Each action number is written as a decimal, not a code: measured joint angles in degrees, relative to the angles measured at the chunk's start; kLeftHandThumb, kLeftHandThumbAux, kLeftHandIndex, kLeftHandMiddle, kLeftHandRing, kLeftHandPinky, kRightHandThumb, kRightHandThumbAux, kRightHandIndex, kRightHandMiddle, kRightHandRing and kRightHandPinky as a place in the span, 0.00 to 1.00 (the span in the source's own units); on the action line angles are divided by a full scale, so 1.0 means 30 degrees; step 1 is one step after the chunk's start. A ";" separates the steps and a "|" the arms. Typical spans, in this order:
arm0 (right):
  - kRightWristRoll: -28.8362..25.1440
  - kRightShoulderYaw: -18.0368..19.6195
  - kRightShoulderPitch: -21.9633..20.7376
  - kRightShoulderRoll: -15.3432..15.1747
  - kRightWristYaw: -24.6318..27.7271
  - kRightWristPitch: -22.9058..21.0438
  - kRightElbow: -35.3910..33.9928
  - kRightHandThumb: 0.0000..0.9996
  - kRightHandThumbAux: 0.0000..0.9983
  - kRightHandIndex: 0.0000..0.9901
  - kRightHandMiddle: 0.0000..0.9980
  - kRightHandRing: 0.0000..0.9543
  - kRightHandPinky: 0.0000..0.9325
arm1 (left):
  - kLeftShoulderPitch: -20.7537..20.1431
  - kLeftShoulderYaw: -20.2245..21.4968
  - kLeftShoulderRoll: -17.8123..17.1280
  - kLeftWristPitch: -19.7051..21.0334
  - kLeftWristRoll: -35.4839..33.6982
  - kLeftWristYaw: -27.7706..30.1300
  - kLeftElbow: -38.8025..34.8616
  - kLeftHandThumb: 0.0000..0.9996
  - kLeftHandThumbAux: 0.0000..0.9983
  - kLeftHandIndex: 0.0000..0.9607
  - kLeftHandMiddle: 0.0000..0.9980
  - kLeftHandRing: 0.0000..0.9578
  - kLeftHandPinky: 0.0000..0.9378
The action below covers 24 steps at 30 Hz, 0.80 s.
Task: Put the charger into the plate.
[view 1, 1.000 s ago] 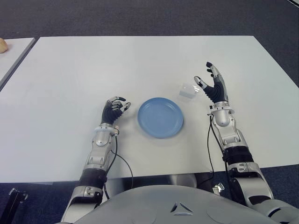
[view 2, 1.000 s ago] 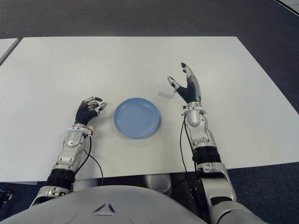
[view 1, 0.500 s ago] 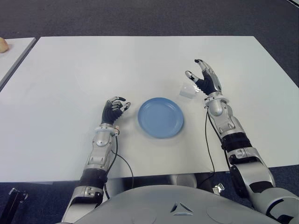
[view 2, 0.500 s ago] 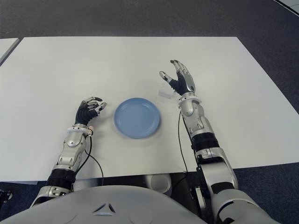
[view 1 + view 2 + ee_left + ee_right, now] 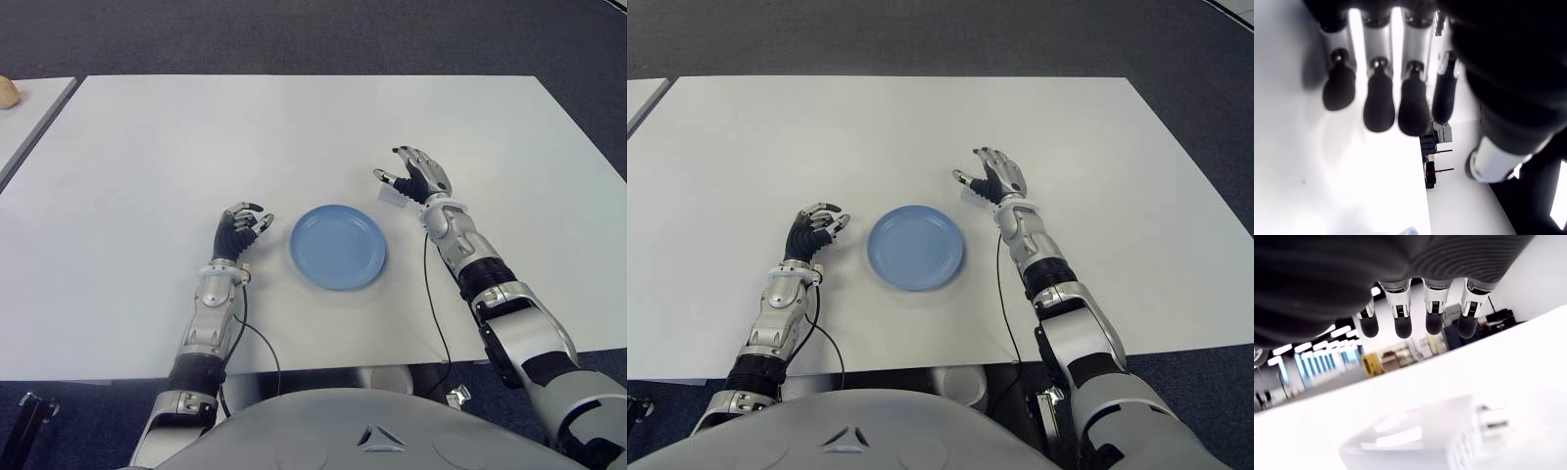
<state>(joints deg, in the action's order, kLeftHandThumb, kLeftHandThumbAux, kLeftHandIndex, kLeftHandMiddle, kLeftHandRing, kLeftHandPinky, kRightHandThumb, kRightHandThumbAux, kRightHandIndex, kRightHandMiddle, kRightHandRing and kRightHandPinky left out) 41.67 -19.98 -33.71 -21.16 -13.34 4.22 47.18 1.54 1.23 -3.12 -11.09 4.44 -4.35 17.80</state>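
**Right hand spread over the charger, plate bare**

At the far left edge, a second table (image 5: 24,113) with a small tan object (image 5: 8,92) on it, too little of it visible to identify. Across the middle, a white table (image 5: 196,137) on dark carpet (image 5: 294,34).

Left of the plate, the left hand (image 5: 238,231), fingers curled inward and holding nothing, just beside the plate's left rim without touching it. In the left wrist view, four dark fingertips (image 5: 1378,105) bent toward the white surface, nothing between them.

Centre, near side: a round blue plate (image 5: 338,246), flat on the table.

Just right of the plate and slightly farther back, the right hand (image 5: 413,178), palm down, fingers loosely extended over the charger (image 5: 393,196). Only a white sliver of the charger visible below the fingers in the eye views, on the table just beyond the plate's far-right rim, not on the plate. In the right wrist view, the charger (image 5: 1420,438) as a white block with metal prongs, lying beneath the palm, the four fingertips (image 5: 1403,325) hanging clear above it; no grasp closed.

No brand, label or readable writing anywhere.
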 measured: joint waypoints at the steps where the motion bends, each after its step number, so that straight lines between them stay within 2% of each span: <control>1: 0.0021 -0.0138 -0.0047 0.0010 0.0112 -0.0093 0.0104 0.51 0.12 0.00 0.00 0.00 0.00 | 0.0000 -0.0001 0.0000 0.0005 0.0003 0.0000 -0.0002 0.71 0.72 0.45 0.74 0.75 0.77; 15: 0.0035 -0.1967 -0.0958 0.0110 0.2279 -0.0410 0.1961 0.47 0.12 0.00 0.00 0.00 0.00 | 0.0015 0.0053 -0.0012 -0.0031 -0.0028 0.0005 -0.0002 0.71 0.72 0.45 0.75 0.76 0.77; 24: -0.0079 -0.2534 -0.1999 0.0086 0.3209 -0.0161 0.3460 0.45 0.12 0.00 0.00 0.00 0.00 | 0.0016 0.0078 -0.0013 -0.0046 -0.0016 0.0002 0.0003 0.71 0.72 0.45 0.75 0.77 0.77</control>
<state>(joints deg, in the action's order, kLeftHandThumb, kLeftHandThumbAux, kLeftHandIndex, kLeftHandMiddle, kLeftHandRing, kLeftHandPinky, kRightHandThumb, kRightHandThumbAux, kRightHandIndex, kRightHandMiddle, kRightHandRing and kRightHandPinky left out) 41.44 -27.59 -39.71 -20.90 -3.71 3.74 57.56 1.58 1.47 -3.16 -11.23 4.39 -4.34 17.81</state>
